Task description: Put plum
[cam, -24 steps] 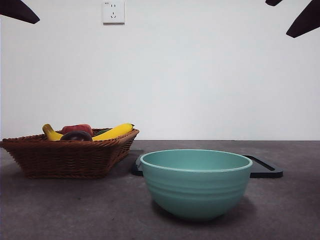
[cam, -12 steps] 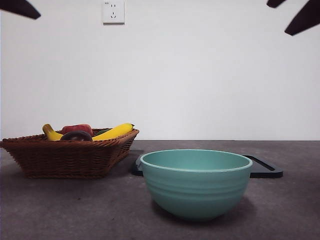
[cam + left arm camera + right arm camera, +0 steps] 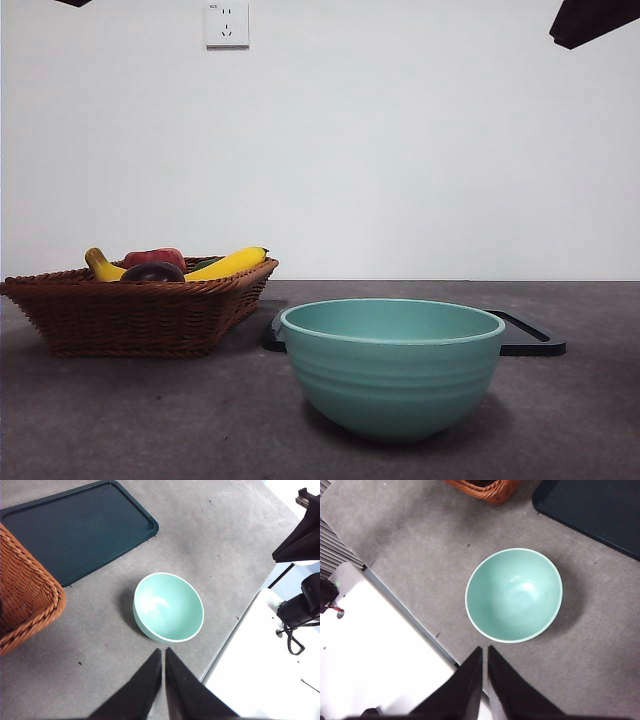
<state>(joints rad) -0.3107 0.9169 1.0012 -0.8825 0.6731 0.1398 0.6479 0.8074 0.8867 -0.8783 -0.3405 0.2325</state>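
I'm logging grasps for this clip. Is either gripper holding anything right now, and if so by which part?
Nothing is held. The left gripper and right gripper are both shut on nothing, high above the table. The plum lies in the basket.

One basket point(image 3: 140, 315), one bowl point(image 3: 392, 365), one tray point(image 3: 530, 335), two bananas point(image 3: 228, 264), one plum point(image 3: 153, 272).
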